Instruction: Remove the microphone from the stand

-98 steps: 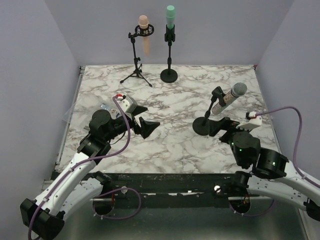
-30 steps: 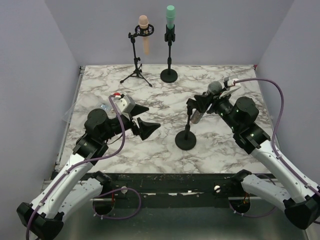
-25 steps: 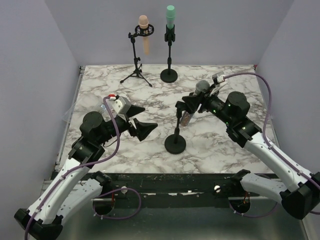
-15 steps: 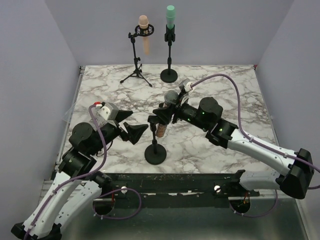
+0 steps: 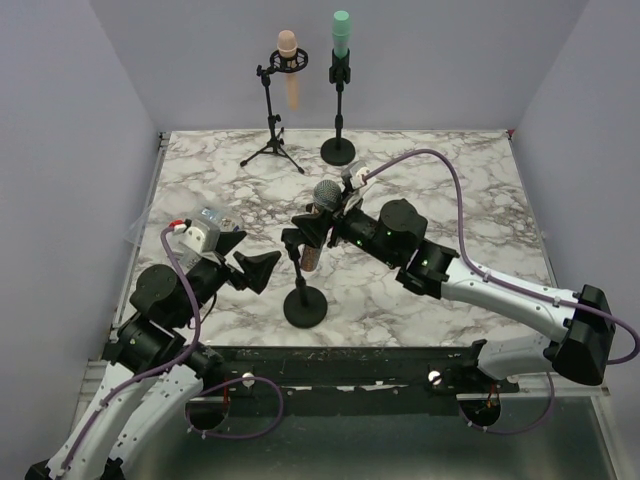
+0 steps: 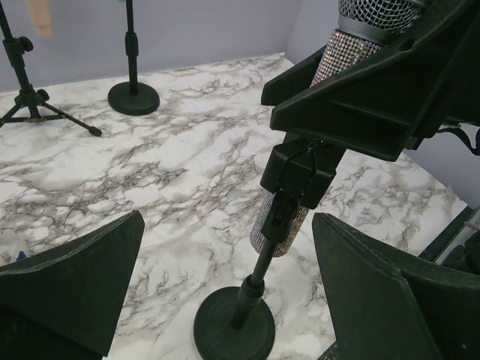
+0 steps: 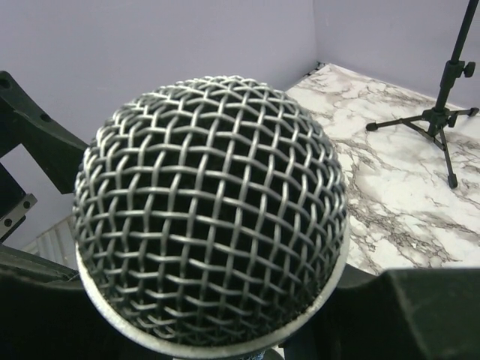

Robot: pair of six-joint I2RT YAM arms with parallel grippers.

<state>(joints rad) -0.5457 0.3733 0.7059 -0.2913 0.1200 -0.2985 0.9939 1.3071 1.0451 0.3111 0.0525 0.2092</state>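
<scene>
Marble table (image 5: 470,200) under tripod stand (image 5: 273,148), rear stand (image 5: 338,151), front stand (image 5: 305,307)

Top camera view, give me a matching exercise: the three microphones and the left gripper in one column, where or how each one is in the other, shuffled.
1. silver microphone
2. peach microphone
3. green microphone
4. left gripper

A. in the tripod stand
B. open, facing the near stand
C. upright in the round-base stand at the back
D. clamped in the right gripper

Pairs: 1-D, 2-A, 3-C, 4-B.
</scene>
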